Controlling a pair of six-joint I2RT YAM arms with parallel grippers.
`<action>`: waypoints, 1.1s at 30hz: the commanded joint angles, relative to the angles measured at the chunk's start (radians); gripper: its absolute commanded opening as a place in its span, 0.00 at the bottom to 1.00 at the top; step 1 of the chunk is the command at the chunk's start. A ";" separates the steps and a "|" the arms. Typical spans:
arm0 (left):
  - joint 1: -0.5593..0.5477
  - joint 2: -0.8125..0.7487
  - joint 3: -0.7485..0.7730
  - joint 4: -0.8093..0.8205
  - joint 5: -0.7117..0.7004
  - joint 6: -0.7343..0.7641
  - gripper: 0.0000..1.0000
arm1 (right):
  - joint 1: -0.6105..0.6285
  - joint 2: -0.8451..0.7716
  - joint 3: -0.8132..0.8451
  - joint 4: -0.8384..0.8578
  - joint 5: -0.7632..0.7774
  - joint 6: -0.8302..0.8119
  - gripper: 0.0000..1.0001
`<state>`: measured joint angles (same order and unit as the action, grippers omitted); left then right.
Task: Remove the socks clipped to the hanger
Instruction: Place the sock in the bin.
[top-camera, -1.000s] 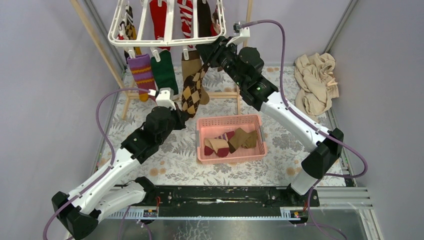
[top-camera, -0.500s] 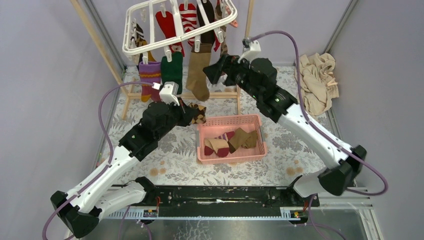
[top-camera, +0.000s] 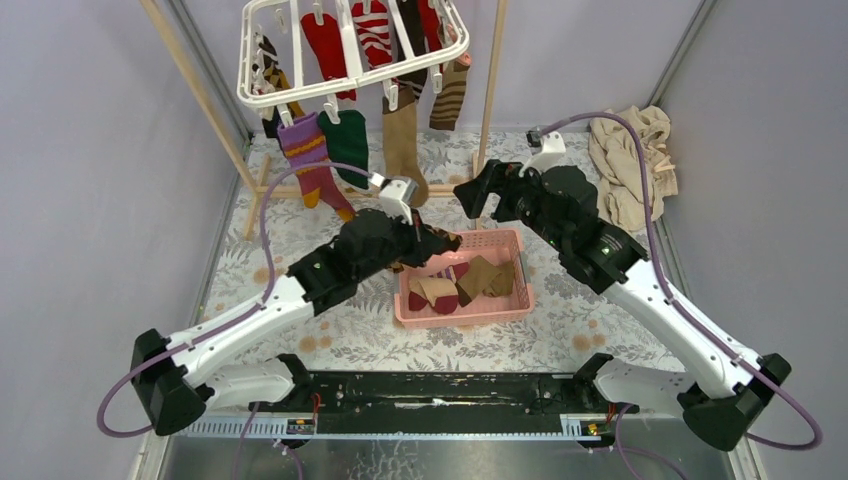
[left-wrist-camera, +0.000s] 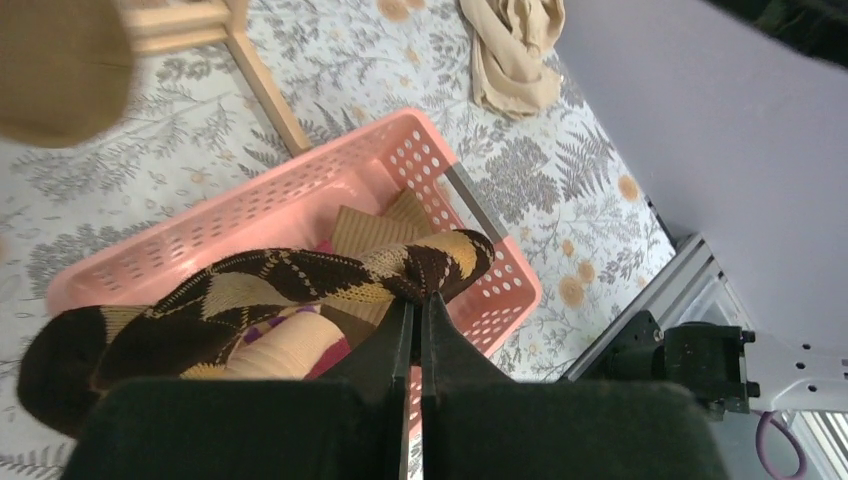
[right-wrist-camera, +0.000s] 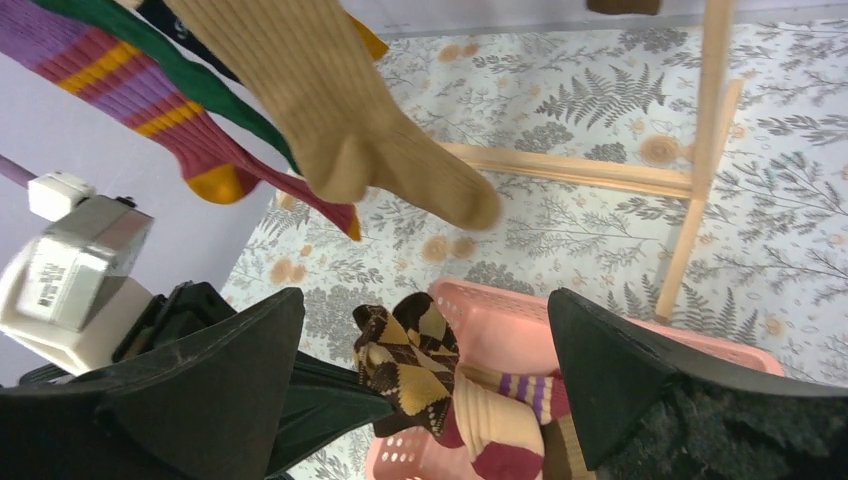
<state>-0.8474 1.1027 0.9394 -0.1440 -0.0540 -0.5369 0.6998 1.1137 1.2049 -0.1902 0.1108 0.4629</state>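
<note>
White plastic bars make up the hanger (top-camera: 345, 55), which hangs tilted over the far side of the desk (top-camera: 330, 325), between the uprights of the wooden pole frame (top-camera: 490, 90). Along its near edge a purple striped sock (top-camera: 310, 158), a green sock (top-camera: 348, 140) and a tan sock (top-camera: 403, 150) dangle from clips. A red sock (top-camera: 325, 45) and a brown striped sock (top-camera: 452, 92) hang further back.

The left fingers (left-wrist-camera: 408, 318) are pressed together on one end of a brown and yellow argyle sock (left-wrist-camera: 290, 285). They hold it clear of the hanger, above the left end of the pink basket (top-camera: 470, 312), and the sock drapes sideways from the pinch. Inside the basket lie a maroon and cream sock (top-camera: 435, 293) and a plain brown sock (top-camera: 488, 275).

The right fingers (top-camera: 476, 196) are spread wide and hold nothing. They hover in the air near the basket's far rim, below and to the right of the tan sock. A crumpled beige cloth (top-camera: 628, 165) lies at the far right of the desk, well apart from the basket.
</note>
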 joint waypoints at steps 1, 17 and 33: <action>-0.045 0.057 0.054 0.111 -0.031 -0.013 0.00 | -0.017 -0.061 -0.011 -0.021 0.047 -0.041 1.00; -0.115 0.158 0.027 0.112 -0.127 -0.040 0.94 | -0.048 -0.038 -0.040 -0.019 -0.023 -0.088 1.00; -0.147 -0.215 -0.027 -0.302 -0.529 -0.221 0.99 | 0.038 0.216 -0.032 0.351 -0.055 -0.231 0.92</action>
<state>-0.9878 0.9329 0.9302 -0.2966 -0.3752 -0.6685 0.6716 1.2942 1.1557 -0.0055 0.0372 0.3031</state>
